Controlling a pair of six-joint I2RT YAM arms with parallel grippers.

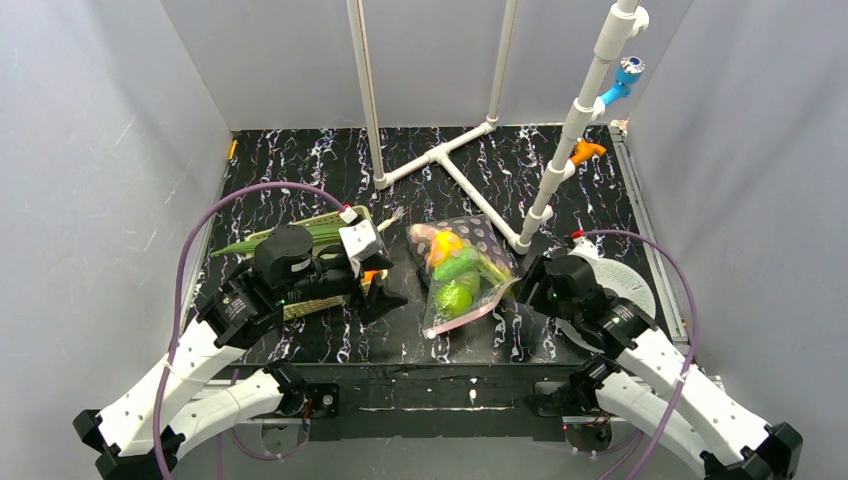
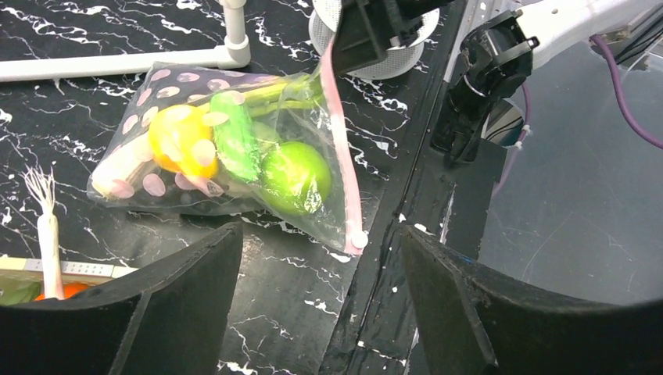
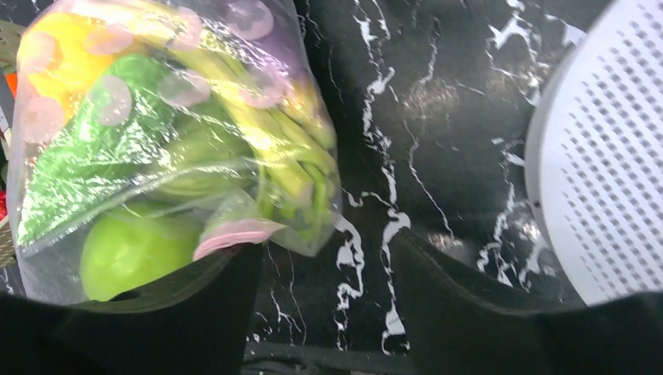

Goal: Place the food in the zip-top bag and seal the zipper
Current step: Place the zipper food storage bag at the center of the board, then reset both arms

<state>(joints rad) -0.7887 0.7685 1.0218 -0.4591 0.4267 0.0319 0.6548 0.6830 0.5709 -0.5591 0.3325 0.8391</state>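
We are seeing the zip-top bag (image 1: 462, 272) lying flat mid-tabletop (image 1: 330, 345), a bit toward the near edge, with the zipper (image 2: 345, 160) facing that edge. Food is sitting inside it: green apple (image 2: 295, 176), yellow piece (image 2: 180, 139). The left pincer (image 2: 320, 238) is hanging spread, pinching nothing, high above the tabletop. The right pincer (image 3: 324, 254) is also standing spread, beside the bag's corner. A leek (image 2: 48, 242) is lying across the basket (image 1: 303, 307).

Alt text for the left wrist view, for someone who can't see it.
A clear dotted zip-top bag lies on a black marbled table, holding a green apple, a yellow piece and green vegetables, pink zipper toward the table edge. The left end effector hangs open nearby.
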